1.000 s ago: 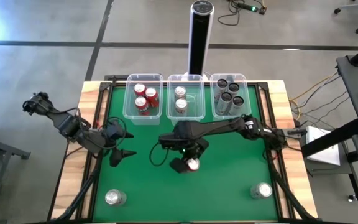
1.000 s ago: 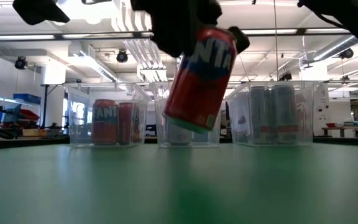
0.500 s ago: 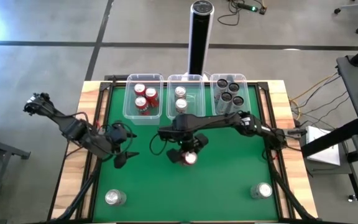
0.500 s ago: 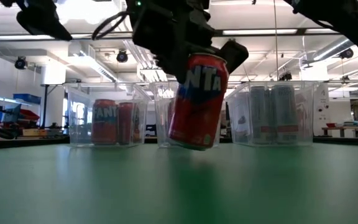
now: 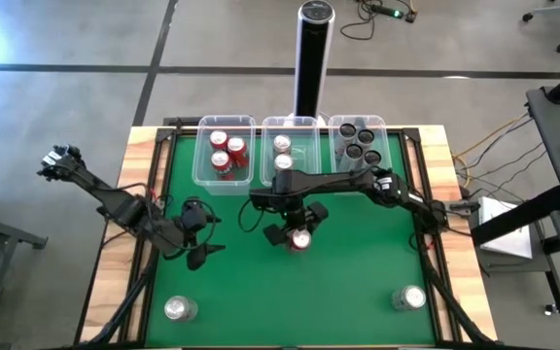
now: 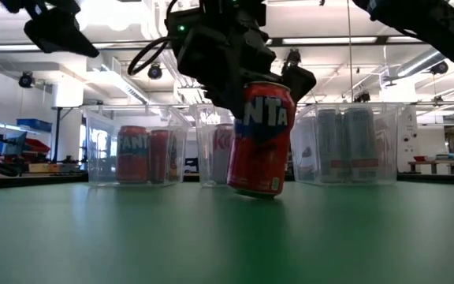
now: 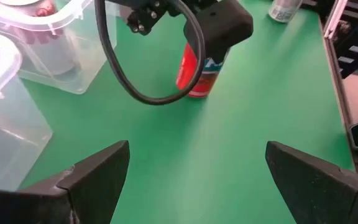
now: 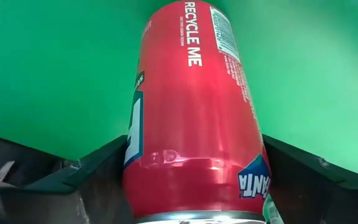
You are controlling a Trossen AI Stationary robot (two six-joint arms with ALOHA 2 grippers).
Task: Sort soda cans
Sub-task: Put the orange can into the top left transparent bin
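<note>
A red soda can [image 5: 300, 240] stands nearly upright near the middle of the green table, with my right gripper [image 5: 297, 231] shut on it; it also shows in the low view [image 6: 260, 142]. My left gripper [image 5: 198, 255] hangs open over the table's left part, with nothing between its fingers [image 7: 98, 171]. Two more silver-topped cans stand on their bases near the front edge, one on the left [image 5: 180, 309] and one on the right [image 5: 409, 297]. Other cans stand in three clear tubs at the far edge. My right gripper pinches the red can's upper side wall [image 8: 191, 174] between its two fingers [image 8: 98, 171], which come from above and point down. The can hangs almost upright with a slight lean. Whether its lower end [image 6: 254, 192] touches the table, I cannot tell.
Along the far edge, the left tub [image 5: 202, 167] holds red cans, the middle tub [image 5: 305, 165] silver-white cans, and the right tub [image 5: 336, 156] dark grey cans. A tall black post [image 5: 313, 58] rises behind the middle tub. Bare green surface lies between the tubs and the front cans.
My right gripper has moved toward the far edge and down with the red can, which has gone from strongly tilted to nearly upright, close to the table. My left gripper has shifted a little toward the near edge and the right.
</note>
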